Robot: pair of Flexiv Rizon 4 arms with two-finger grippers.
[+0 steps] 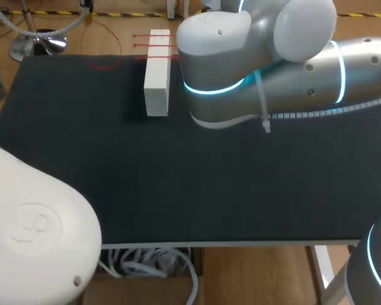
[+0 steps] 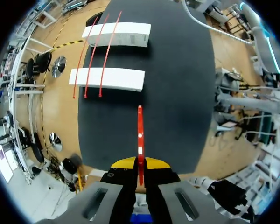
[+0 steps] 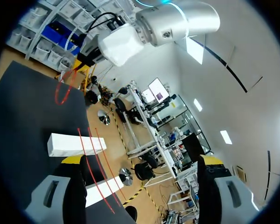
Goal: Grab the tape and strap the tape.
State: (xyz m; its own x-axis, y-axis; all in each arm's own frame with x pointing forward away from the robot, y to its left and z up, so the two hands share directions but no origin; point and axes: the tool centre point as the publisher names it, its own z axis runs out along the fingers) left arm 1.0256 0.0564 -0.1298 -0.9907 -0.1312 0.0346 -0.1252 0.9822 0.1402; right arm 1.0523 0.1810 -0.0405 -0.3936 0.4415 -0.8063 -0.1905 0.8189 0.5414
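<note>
Closest in, the left gripper (image 2: 140, 164) is pinched tight on a red tape (image 2: 140, 133), which sticks out edge-on ahead of its tips above the table (image 2: 177, 93). The right gripper (image 3: 141, 161) has its fingers spread wide with nothing between them. The step in hand looks like letting go of this tape, already strapped into a loop. To do it well, I would open the left gripper and let the finished loop drop. It should be released away from both blocks, with no free end for the right gripper to catch. By count there are two white blocks and four red tapes, three lying across the blocks and one held.
</note>
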